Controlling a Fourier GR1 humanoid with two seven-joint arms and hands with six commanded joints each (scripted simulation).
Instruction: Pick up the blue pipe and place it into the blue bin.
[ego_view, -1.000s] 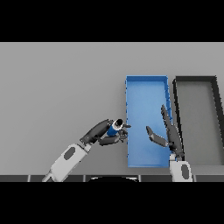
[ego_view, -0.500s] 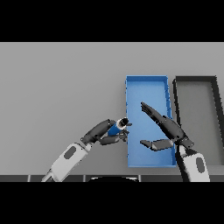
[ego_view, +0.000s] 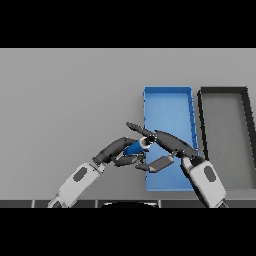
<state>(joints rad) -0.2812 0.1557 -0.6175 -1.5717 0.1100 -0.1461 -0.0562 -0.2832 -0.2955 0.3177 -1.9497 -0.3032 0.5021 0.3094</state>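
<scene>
The blue pipe (ego_view: 135, 147) is a short blue tube with a pale end. It is held just left of the blue bin's left wall, and my left hand (ego_view: 116, 150) has its fingers curled round it. The blue bin (ego_view: 168, 107) is a long open tray to the right of the middle. My right hand (ego_view: 174, 142) reaches leftwards over the bin's near half. Its fingers are straight, with the tips above the pipe's pale end, and its thumb (ego_view: 156, 164) is spread below. It is open and grips nothing.
A black bin (ego_view: 225, 125) of the same shape stands right beside the blue bin, at the table's right side. Grey table (ego_view: 65, 100) stretches to the left and behind.
My right hand has swung left across the blue bin until its fingertips reach the pipe. My left hand has stayed in place, while the pipe has tipped in it, its pale end swinging to the right, towards the bin.
</scene>
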